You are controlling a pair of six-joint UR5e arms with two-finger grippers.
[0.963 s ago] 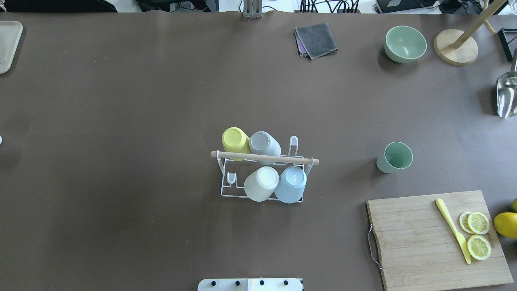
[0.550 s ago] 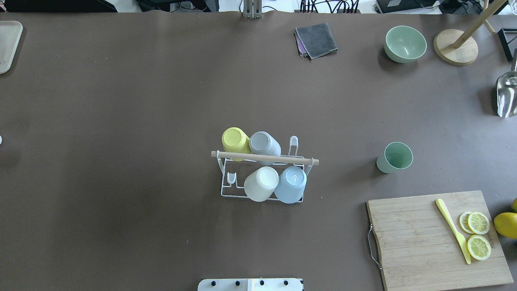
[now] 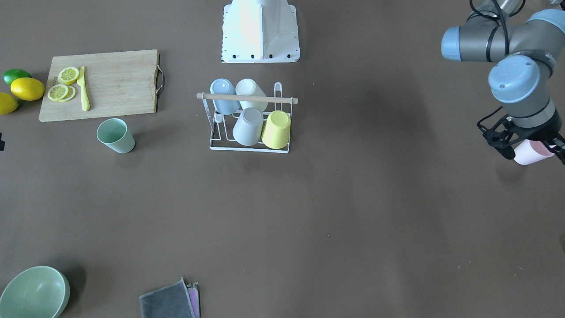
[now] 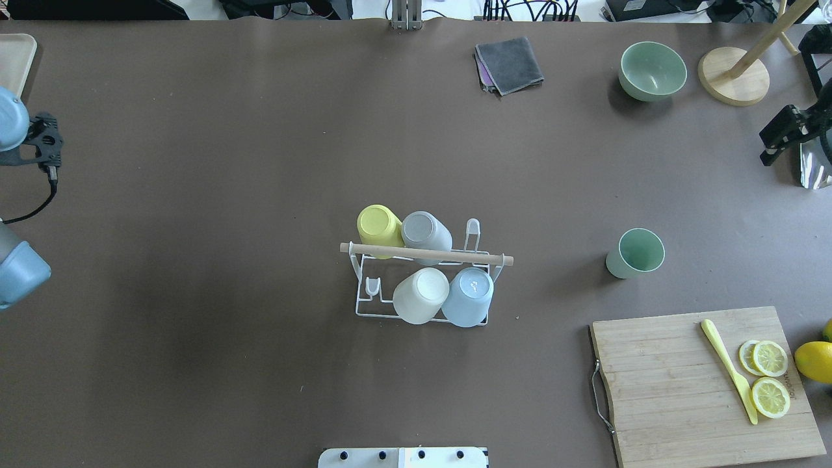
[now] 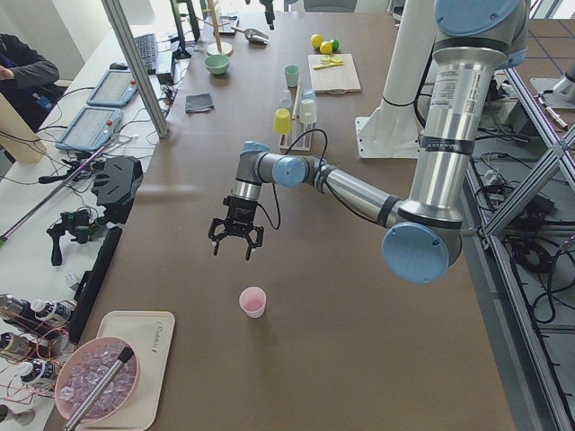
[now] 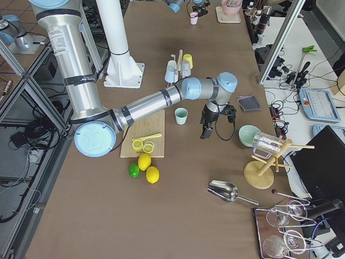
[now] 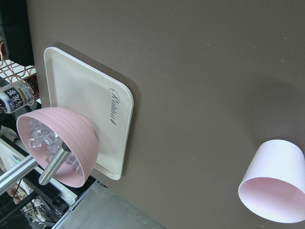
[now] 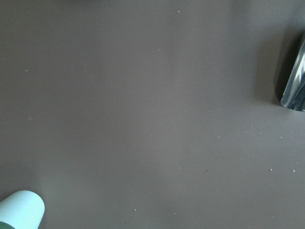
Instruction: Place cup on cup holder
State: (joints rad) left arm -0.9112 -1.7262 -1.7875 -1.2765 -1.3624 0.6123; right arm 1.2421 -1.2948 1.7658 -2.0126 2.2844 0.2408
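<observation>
Now, far out on the robot's left, the left gripper (image 5: 233, 251) hangs wide and empty above the upright pink cup (image 5: 252, 302), well apart from the cup holder (image 4: 426, 255); a clean pick means descending centred, jaws straddling one wall

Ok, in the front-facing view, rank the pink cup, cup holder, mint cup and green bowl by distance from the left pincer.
1. pink cup, by the left pincer, far right.
2. cup holder, centre.
3. mint cup, left.
4. green bowl, bottom-left corner.
</observation>
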